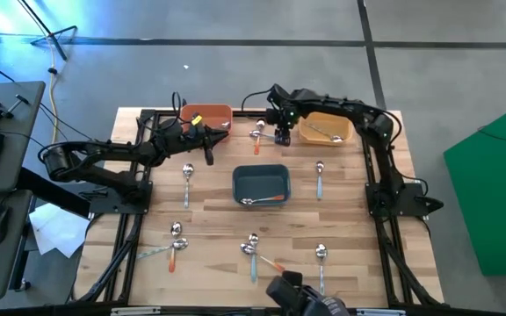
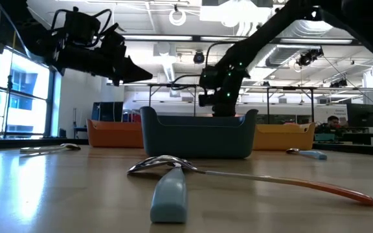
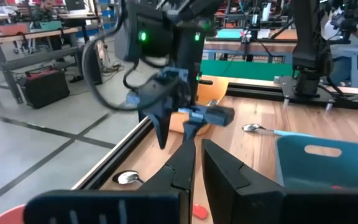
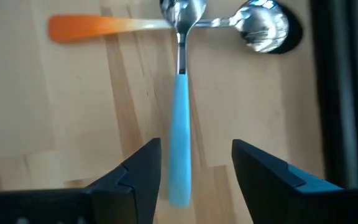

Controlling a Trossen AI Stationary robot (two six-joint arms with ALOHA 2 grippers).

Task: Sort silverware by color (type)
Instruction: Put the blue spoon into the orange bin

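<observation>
Blue-handled spoon (image 4: pixel 179 134) beneath right end effector (image 4: pixel 194 165), fingers spread, empty; left end effector (image 1: pixel 207 140) unclear.

My right gripper (image 4: pixel 194 171) has dark fingers, and below them lies a spoon with a light blue handle (image 4: pixel 180 130) and a shiny silver bowl. Crossing it is a spoon whose handle (image 4: pixel 86 27) runs from bright orange to pale silver near its mirror-bright bowl. The table (image 1: pixel 209 219) under them is light wood in pale and honey planks, edged by a black frame. My left gripper (image 1: pixel 209 156) is dark too. One bin (image 1: pixel 207 115) is orange, another (image 1: pixel 328 129) yellow, and the middle bin (image 1: pixel 261 186) is dark blue, holding an orange-handled spoon (image 1: pixel 266 199).
</observation>
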